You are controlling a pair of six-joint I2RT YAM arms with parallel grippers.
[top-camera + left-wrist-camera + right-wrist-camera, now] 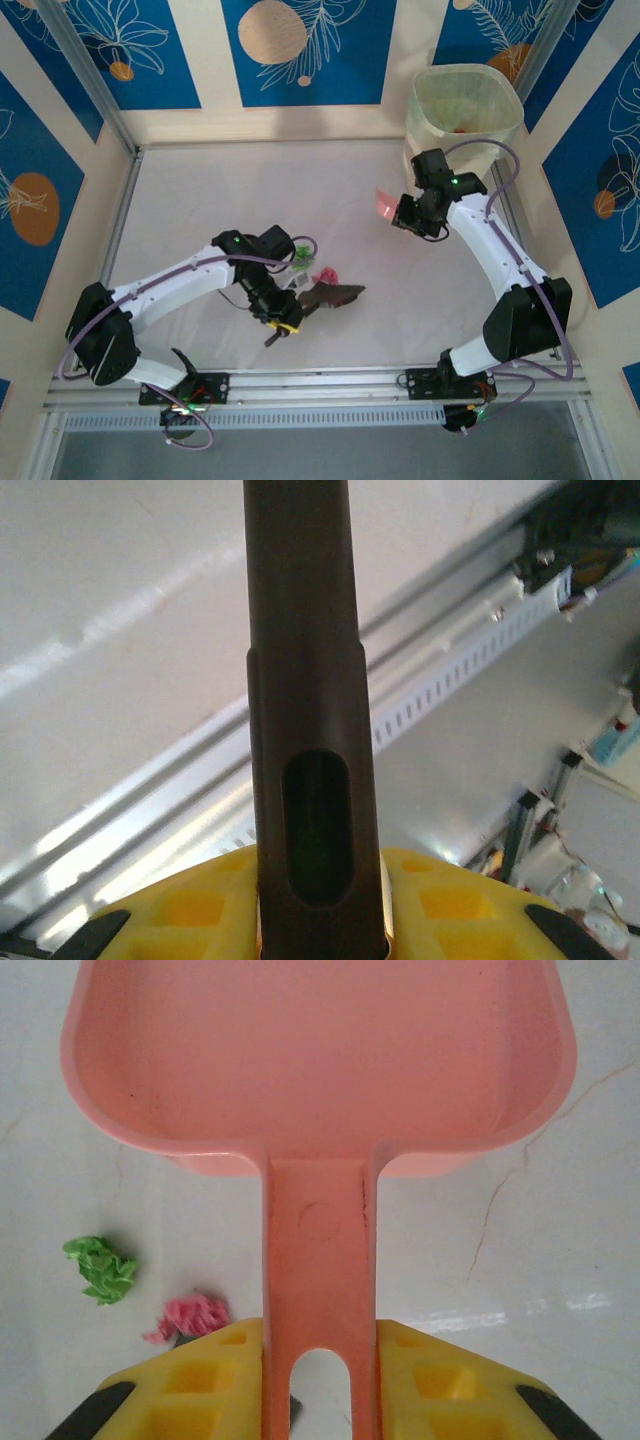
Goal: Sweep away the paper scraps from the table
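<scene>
Paper scraps (326,273) left to clear are two that I can make out, a green scrap (300,255) and a pink scrap (190,1315). They lie near each other around the middle of the white tabletop (200,200), just beyond the dark head of the brush (338,294). The left hand (284,324) is closed tight on the brush handle, which runs straight out between its yellow fingers in the left wrist view. The right hand (410,215) is clamped on the stem of the pink dustpan (320,1060), whose tray looks empty and sits near the translucent bin (465,105), well apart from the scraps. To sweep well, the pan should probably come down first, its front lip flat on the tabletop just right of the pink scrap and facing the brush, so nothing slides under it. The bristles should then land left of the green scrap and draw both bits toward the pan in a short, low stroke. Crumpled paper is light and may skip aside if flicked.
</scene>
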